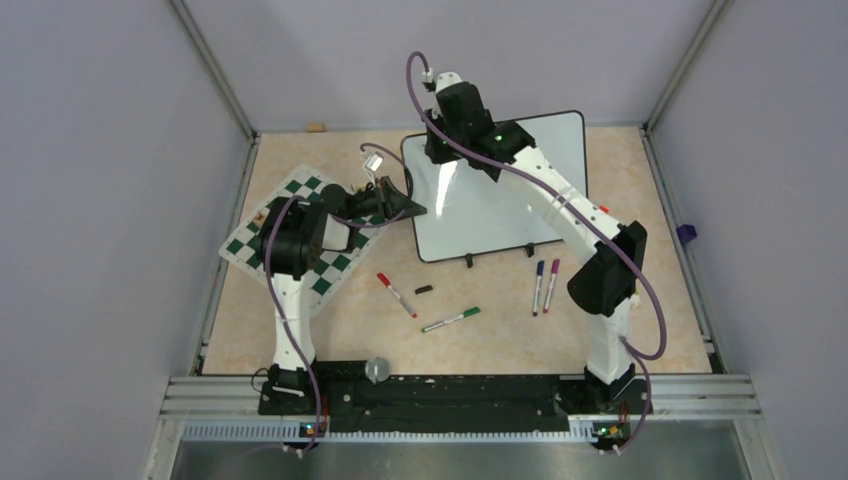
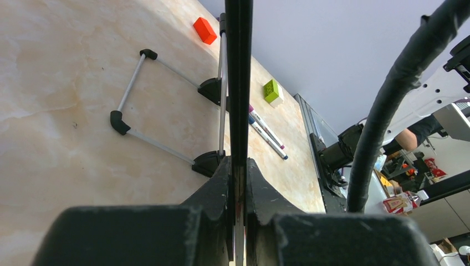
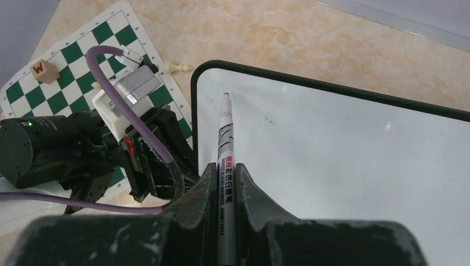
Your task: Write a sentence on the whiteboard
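Observation:
The whiteboard stands at the back middle of the table, its glossy white face blank; no sentence shows on it. My left gripper is shut on the board's left edge, which runs as a thin black line straight up between its fingers. My right gripper hovers over the board's upper left corner, shut on a grey whiteboard marker. The uncapped tip points at the white surface close to the rounded corner; I cannot tell whether it touches.
A green-and-white chess mat lies left of the board, with a wooden letter block and a white pawn. Red, green, blue and purple markers and a black cap lie in front.

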`<action>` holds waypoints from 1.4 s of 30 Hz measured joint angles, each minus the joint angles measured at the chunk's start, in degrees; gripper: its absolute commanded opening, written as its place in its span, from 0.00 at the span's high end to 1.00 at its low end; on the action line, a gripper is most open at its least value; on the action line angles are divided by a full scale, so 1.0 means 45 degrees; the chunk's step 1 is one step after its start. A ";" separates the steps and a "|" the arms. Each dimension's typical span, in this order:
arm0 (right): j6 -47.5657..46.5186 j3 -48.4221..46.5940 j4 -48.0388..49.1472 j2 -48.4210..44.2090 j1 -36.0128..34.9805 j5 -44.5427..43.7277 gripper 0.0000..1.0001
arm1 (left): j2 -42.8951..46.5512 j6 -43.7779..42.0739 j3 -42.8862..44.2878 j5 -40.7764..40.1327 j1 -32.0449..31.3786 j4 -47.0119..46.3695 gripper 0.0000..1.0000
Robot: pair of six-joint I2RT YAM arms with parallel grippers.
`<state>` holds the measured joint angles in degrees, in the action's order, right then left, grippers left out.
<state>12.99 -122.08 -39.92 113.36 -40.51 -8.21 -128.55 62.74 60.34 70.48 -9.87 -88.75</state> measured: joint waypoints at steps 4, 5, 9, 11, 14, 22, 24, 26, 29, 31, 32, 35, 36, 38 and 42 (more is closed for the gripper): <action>0.0000 -0.0141 -0.0058 0.0112 0.0000 -0.0165 1.00 | -0.0063 0.0029 0.0024 0.0000 0.0000 -0.0049 1.00; 0.0000 -0.0146 -0.0073 0.0117 0.0000 -0.0180 1.00 | -0.0068 0.0034 0.0034 0.0005 0.0000 -0.0053 1.00; 0.0000 -0.0155 -0.0083 0.0126 0.0000 -0.0199 1.00 | -0.0073 0.0034 0.0039 0.0029 0.0000 -0.0058 1.00; 0.0000 -0.0160 -0.0078 0.0160 0.0000 -0.0214 1.00 | -0.0073 0.0034 0.0044 0.0034 0.0000 -0.0058 1.00; 0.0000 -0.0160 -0.0083 0.0185 0.0000 -0.0223 1.00 | -0.0073 0.0034 0.0044 0.0039 0.0000 -0.0058 1.00; 0.0005 -0.0233 -0.0092 0.0437 0.0000 -0.0330 1.00 | -0.0073 0.0034 0.0044 0.0044 0.0000 -0.0058 1.00; 0.0005 -0.0238 -0.0073 0.0495 0.0000 -0.0350 1.00 | -0.0073 0.0063 0.0044 0.0024 0.0000 -0.0010 1.00; 0.0005 -0.0248 -0.0078 0.0520 0.0000 -0.0364 1.00 | -0.0073 0.0073 0.0044 0.0010 0.0000 0.0015 1.00; 0.0005 -0.0364 -0.0102 0.0549 -0.0015 -0.0413 1.00 | -0.0073 0.0073 0.0044 0.0019 0.0000 0.0010 1.00; 0.0005 -0.0398 -0.0087 0.0573 -0.0029 -0.0476 1.00 | -0.0073 0.0073 0.0044 0.0019 0.0000 0.0010 1.00; 0.0005 -0.0398 -0.0092 0.0578 -0.0034 -0.0495 1.00 | -0.0073 0.0073 0.0044 0.0019 0.0000 0.0010 1.00; 0.0005 -0.0398 -0.0097 0.0578 -0.0049 -0.0515 1.00 | -0.0073 0.0073 0.0044 0.0024 0.0000 0.0010 1.00; 0.0005 -0.0398 -0.0102 0.0578 -0.0049 -0.0510 1.00 | -0.0073 0.0073 0.0044 0.0024 0.0000 0.0010 1.00; 0.0005 -0.0398 -0.0112 0.0578 -0.0049 -0.0510 1.00 | -0.0073 0.0068 0.0044 0.0024 0.0000 0.0010 1.00; 0.0005 -0.0398 -0.0151 0.0578 -0.0049 -0.0510 1.00 | -0.0073 0.0068 0.0044 0.0024 0.0000 0.0010 1.00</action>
<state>13.02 -123.87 -40.60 115.96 -40.73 -10.50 -128.88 63.05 60.53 70.59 -9.87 -88.71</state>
